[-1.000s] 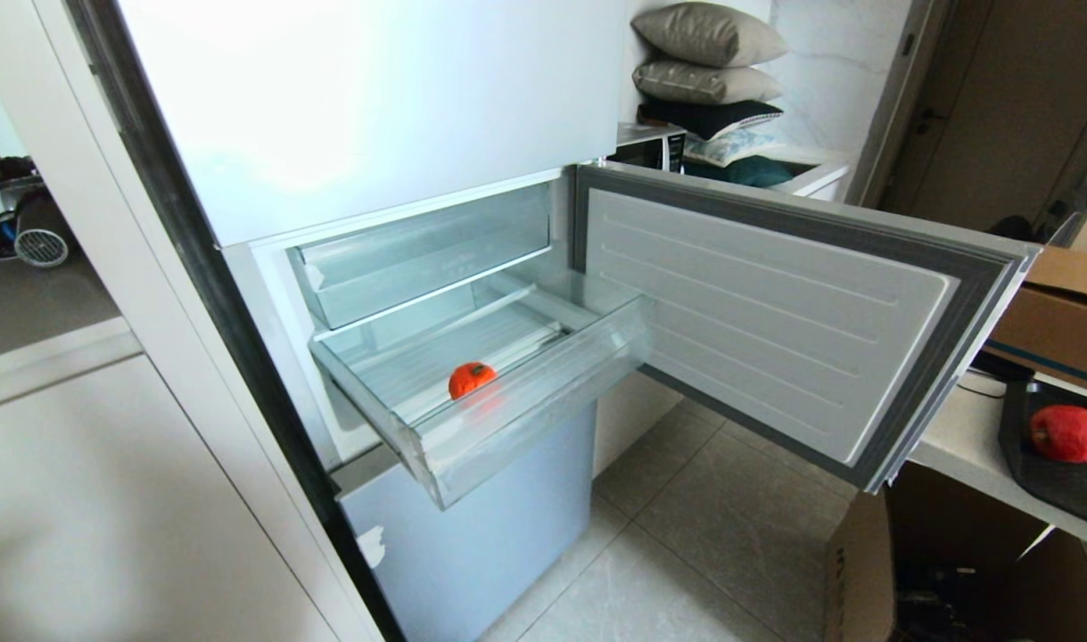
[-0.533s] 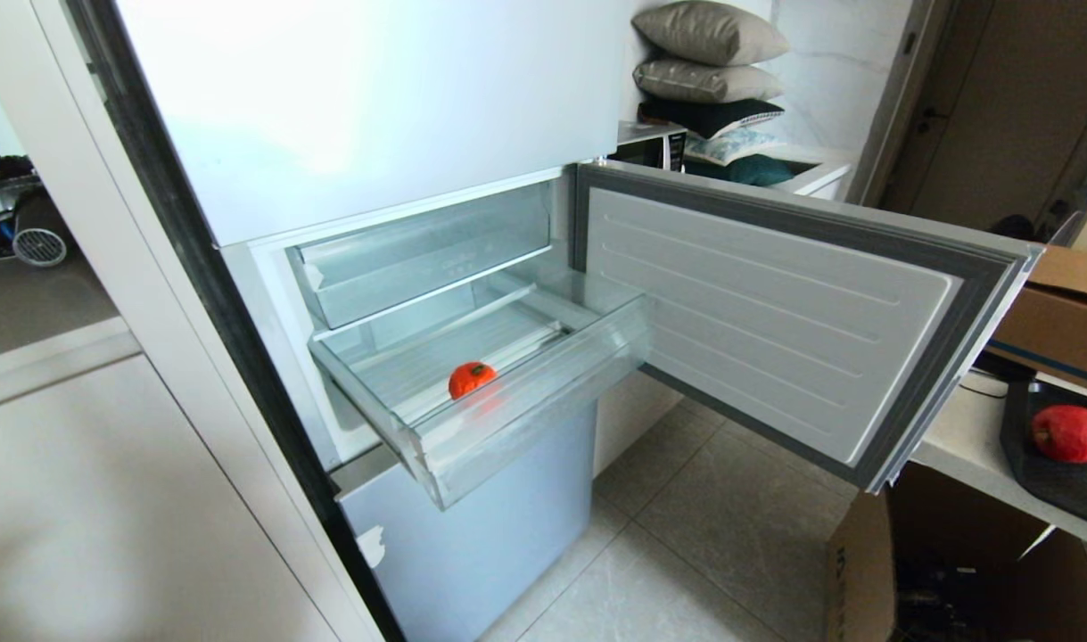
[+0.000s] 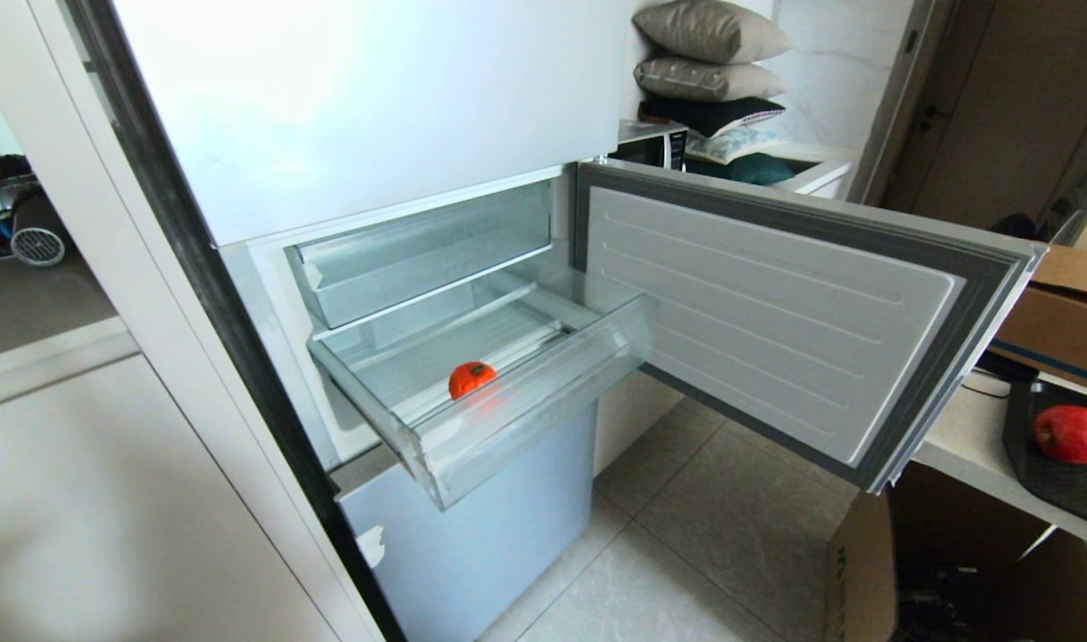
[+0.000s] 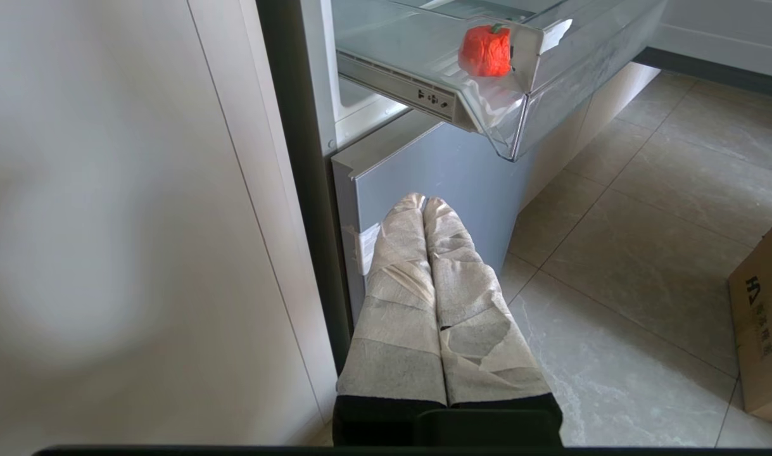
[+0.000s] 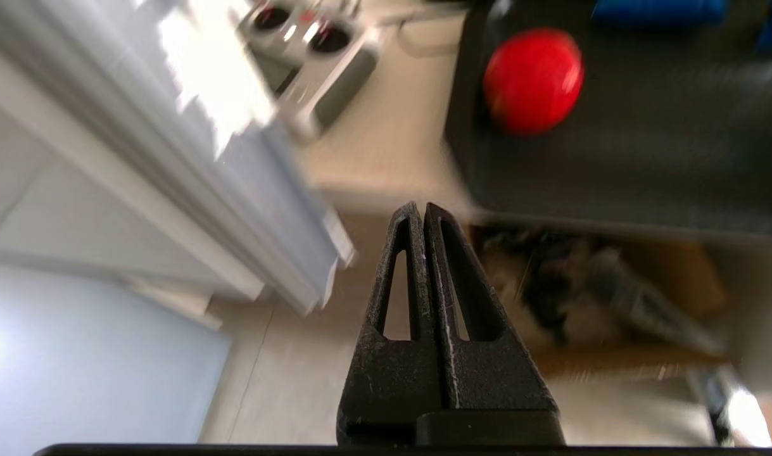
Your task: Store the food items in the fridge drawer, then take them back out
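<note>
The fridge drawer [image 3: 543,392] stands pulled out, a clear bin. In it lies the orange-red fruit [image 3: 471,378] with a green stem top, near the front wall. Seen from the left wrist, that fruit [image 4: 485,50] sits in the drawer [image 4: 550,82] above my left gripper [image 4: 423,201], which hangs shut and empty before the lower blue-grey panel. The deeper red fruit [image 3: 1070,433] rests on a black tray [image 3: 1056,481] on the counter at far right. My right gripper [image 5: 418,209] is shut and empty, short of that red fruit [image 5: 532,79]. Neither arm shows in the head view.
The fridge door [image 3: 775,312] is swung open to the right, between drawer and counter. A shallower clear tray [image 3: 418,259] sits above the drawer. An open cardboard box [image 3: 864,571] stands on the tiled floor under the counter. White cabinet fronts [image 3: 106,499] fill the left.
The fruits, the drawer and the door stand as before. Neither arm has come into the head view.
</note>
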`<state>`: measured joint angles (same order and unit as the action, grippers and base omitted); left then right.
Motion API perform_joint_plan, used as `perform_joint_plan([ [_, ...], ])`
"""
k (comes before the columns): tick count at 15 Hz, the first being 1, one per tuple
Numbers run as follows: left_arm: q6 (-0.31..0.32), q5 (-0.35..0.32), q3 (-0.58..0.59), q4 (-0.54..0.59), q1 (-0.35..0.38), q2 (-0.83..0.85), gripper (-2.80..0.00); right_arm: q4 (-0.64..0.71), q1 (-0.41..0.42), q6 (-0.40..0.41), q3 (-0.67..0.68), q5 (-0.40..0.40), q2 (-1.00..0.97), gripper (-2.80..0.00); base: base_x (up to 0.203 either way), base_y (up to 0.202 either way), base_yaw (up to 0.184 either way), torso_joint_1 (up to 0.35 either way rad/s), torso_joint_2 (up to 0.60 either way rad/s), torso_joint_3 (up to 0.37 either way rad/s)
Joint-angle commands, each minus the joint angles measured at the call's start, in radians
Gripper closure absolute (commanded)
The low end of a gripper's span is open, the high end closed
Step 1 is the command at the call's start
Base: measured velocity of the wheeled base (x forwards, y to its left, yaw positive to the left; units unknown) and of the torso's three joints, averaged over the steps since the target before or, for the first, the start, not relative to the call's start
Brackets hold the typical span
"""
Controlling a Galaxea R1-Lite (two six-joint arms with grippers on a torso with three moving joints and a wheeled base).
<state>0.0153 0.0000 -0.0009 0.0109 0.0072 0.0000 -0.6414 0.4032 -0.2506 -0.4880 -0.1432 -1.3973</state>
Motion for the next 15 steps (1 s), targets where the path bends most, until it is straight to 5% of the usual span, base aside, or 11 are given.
perform_joint_plan([
  [1, 0.000, 0.000, 0.000, 0.000, 0.000, 0.002, 0.00, -0.027, 0.087, 0.052, -0.050, 0.092, -0.144, 0.00, 0.000, 0.000, 0.000, 0.000, 0.00, 0.000],
  [8, 0.000, 0.000, -0.001, 0.000, 0.000, 0.002, 0.00, -0.031, 0.202, 0.192, -0.164, 0.151, -0.330, 0.00, 0.000, 0.000, 0.000, 0.000, 0.00, 0.000],
  [9, 0.000, 0.000, 0.000, 0.000, 0.000, 0.002, 0.00, -0.031, 0.215, 0.198, -0.185, 0.154, -0.358, -2.80, 0.000, 0.000, 0.000, 0.000, 0.00, 0.000],
  [15, 0.000, 0.000, 0.001, 0.000, 0.000, 0.002, 0.00, -0.039, 0.273, 0.210, -0.309, 0.196, -0.511, -2.80, 0.000, 0.000, 0.000, 0.000, 0.00, 0.000],
])
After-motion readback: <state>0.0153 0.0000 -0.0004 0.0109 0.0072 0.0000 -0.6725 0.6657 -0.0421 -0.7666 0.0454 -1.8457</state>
